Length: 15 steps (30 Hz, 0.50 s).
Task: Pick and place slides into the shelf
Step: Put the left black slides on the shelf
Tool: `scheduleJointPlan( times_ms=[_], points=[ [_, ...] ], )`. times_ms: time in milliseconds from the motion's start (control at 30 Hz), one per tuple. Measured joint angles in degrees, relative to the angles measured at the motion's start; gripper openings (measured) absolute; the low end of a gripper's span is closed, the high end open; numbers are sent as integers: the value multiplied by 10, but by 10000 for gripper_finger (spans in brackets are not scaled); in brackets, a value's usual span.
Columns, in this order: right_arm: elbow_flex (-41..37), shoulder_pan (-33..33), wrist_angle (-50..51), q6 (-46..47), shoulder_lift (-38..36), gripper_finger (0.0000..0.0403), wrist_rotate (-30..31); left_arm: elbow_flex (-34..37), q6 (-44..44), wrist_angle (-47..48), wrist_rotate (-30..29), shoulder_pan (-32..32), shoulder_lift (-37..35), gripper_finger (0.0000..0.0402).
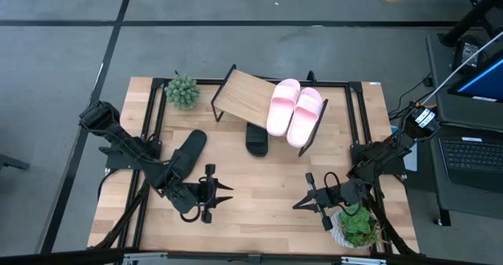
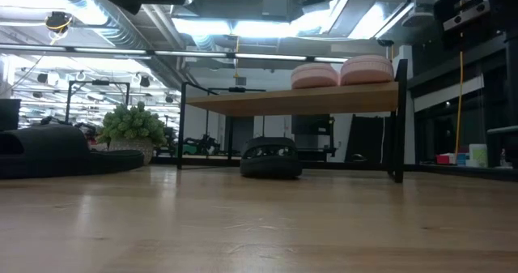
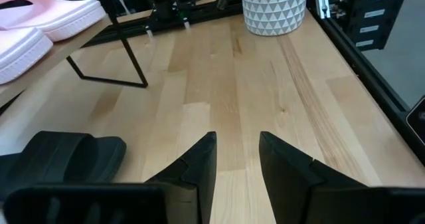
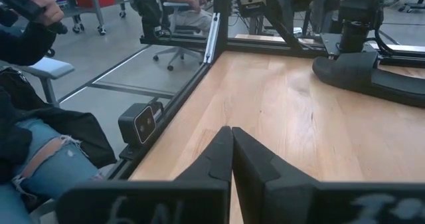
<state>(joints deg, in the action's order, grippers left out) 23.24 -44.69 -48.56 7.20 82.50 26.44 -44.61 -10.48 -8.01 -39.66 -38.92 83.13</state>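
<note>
**Two pink slides up, two black slides down**

The shelf point(image 1: 240, 90) stands at the far side of the table point(image 1: 259, 210), tilted. Two pale pink slides point(image 1: 295, 112) lie side by side on its right end, touching each other (the rest of the board is bare). One black slide point(image 1: 257, 138) sits on the table under the front edge of the shelf; in the low view it shows below the board point(image 2: 271, 161). The other black slide point(image 1: 189, 151) lies on the table to the left, partly under the left arm.

The left gripper point(image 1: 222, 193) is well above the table, near the front, just beside that left black slide. Its two fingers point(image 3: 199, 167) stand apart with a gap between them, and nothing is in the gap.

The right gripper point(image 1: 299, 204) is over the front right part of the table. Its fingers point(image 4: 216, 161) are pressed together and hold nothing.

A small green plant point(image 1: 182, 91) stands by the left end of the shelf. Another plant in a white pot point(image 1: 354, 227) stands at the front right corner. A person point(image 4: 40, 137) sits beside the table.
</note>
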Motion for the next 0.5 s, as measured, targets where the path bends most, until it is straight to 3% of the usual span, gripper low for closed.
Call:
scheduleJointPlan(
  times_ms=[500],
  points=[
    [0, 0, 0, 0, 0, 12, 0, 0, 0, 0, 1, -4, 0, 105]
  ],
)
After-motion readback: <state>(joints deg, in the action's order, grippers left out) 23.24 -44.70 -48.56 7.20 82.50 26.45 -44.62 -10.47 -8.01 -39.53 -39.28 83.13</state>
